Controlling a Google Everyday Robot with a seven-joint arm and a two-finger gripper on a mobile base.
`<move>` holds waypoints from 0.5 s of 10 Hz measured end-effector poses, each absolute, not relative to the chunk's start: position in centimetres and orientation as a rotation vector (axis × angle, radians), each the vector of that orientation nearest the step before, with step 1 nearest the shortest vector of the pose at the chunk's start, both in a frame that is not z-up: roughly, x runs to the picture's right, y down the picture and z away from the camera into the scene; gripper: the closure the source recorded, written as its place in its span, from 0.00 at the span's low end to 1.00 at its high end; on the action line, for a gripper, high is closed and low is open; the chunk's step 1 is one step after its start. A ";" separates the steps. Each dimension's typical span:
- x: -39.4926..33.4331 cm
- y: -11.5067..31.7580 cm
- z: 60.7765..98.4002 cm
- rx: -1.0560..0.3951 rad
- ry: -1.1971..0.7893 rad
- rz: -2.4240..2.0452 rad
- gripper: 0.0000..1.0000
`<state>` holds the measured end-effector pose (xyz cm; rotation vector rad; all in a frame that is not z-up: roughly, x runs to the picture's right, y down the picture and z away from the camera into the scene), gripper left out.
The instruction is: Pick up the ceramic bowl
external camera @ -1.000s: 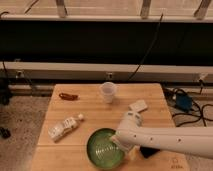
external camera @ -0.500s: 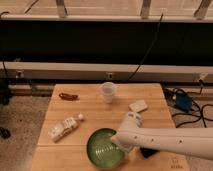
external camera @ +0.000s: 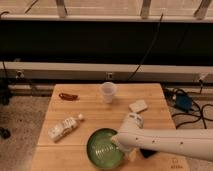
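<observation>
The ceramic bowl is round, shallow and glossy green and sits on the wooden table near its front edge. My white arm reaches in from the right. The gripper is at the bowl's right rim, mostly hidden under the wrist. A separate dark object shows just right of the bowl.
A small white cup stands at the table's back middle. A plastic bottle lies on its side at the left. A reddish-brown item lies at the back left. A pale sponge-like block lies right of centre. Cables lie on the floor at right.
The arm has stayed still over the bowl's right rim. The bowl and the other objects have not moved.
</observation>
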<state>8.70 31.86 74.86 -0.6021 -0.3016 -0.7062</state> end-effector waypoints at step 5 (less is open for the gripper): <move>8.6 32.0 74.9 -0.590 -0.307 -0.709 0.20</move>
